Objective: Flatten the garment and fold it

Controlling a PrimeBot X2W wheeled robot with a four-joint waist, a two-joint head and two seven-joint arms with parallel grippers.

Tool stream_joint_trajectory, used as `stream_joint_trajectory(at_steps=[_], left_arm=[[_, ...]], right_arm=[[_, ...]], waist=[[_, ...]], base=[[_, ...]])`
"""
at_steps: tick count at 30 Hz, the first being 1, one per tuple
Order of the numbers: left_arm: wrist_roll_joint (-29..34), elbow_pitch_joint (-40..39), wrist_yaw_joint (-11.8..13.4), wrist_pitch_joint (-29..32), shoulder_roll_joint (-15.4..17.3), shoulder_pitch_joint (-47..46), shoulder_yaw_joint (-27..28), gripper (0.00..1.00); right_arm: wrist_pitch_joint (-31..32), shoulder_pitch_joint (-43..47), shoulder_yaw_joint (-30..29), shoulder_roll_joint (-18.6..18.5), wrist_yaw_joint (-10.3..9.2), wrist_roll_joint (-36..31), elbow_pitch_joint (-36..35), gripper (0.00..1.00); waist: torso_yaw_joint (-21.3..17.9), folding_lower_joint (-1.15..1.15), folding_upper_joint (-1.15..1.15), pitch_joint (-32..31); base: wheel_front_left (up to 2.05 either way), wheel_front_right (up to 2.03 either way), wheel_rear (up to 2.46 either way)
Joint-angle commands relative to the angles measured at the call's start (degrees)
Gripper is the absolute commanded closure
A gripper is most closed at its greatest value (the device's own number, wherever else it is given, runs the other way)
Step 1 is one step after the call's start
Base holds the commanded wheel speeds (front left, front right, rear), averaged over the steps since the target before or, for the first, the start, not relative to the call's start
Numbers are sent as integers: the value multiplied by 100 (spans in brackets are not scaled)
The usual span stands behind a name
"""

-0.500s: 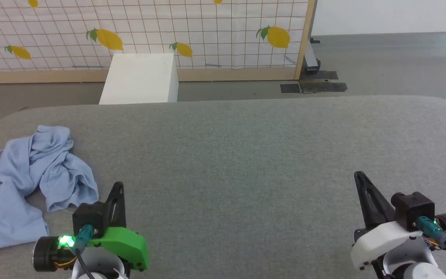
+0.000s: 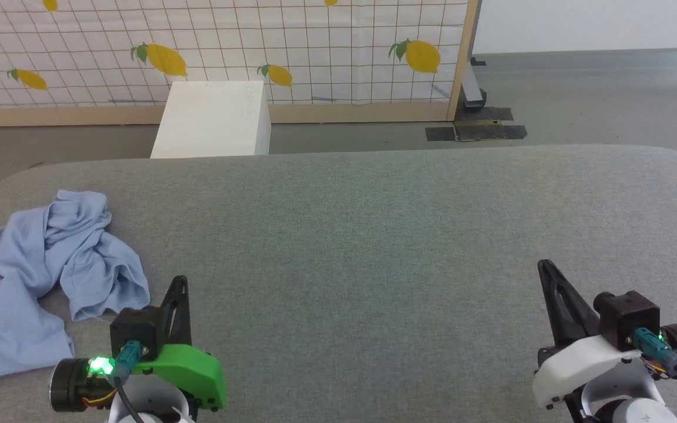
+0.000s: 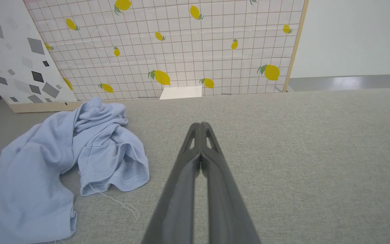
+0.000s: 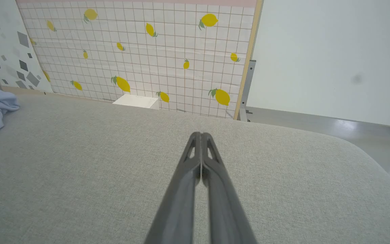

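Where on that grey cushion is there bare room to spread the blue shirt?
The grey surface is bare from the crumpled garment rightward to its right edge, including the stretch between the left gripper and right gripper. The crowded spot is the left end, under the garment.

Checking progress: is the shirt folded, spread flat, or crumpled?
Crumpled: the garment lies in a wrinkled, overlapping heap on the grey surface.

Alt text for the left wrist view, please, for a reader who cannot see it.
A crumpled light blue T-shirt lies heaped on a grey fabric surface, left of the left gripper, which is shut and holds nothing. Behind the surface stand a lemon-print grid panel and a white box.
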Motion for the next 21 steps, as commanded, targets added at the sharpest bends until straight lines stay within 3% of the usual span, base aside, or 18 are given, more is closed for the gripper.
stream_joint_trajectory(at_steps=[1,9,10,11,12,13,14,21], left_arm=[[59,20,-5,8,-28,-106,25,100],[59,20,-5,8,-28,-106,25,100],[0,0,0,0,0,0,0,0],[-3,-2,0,-1,1,2,-4,100],[-2,-2,0,0,1,8,-10,0],[-4,-1,1,-1,1,7,-15,100],[-2,-2,0,0,1,8,-20,0],[-81,78,54,-76,0,-38,-90,0]], right_arm=[[16,-89,7,14,-9,-43,13,100],[16,-89,7,14,-9,-43,13,100],[0,0,-1,1,0,0,0,0],[-1,1,-2,0,0,3,0,100],[-1,3,-3,-1,0,2,0,0],[-2,3,-5,-1,0,4,0,100],[-1,3,-4,-1,0,2,0,0],[-57,14,-35,0,0,38,29,0]], waist=[[0,0,0,0],[0,0,0,0],[0,0,0,0],[0,0,0,0],[0,0,0,0],[0,0,0,0],[0,0,0,0],[32,0,0,-7]], base=[[0,0,0],[0,0,0],[0,0,0],[0,0,0],[0,0,0],[0,0,0],[0,0,0],[0,0,0]])
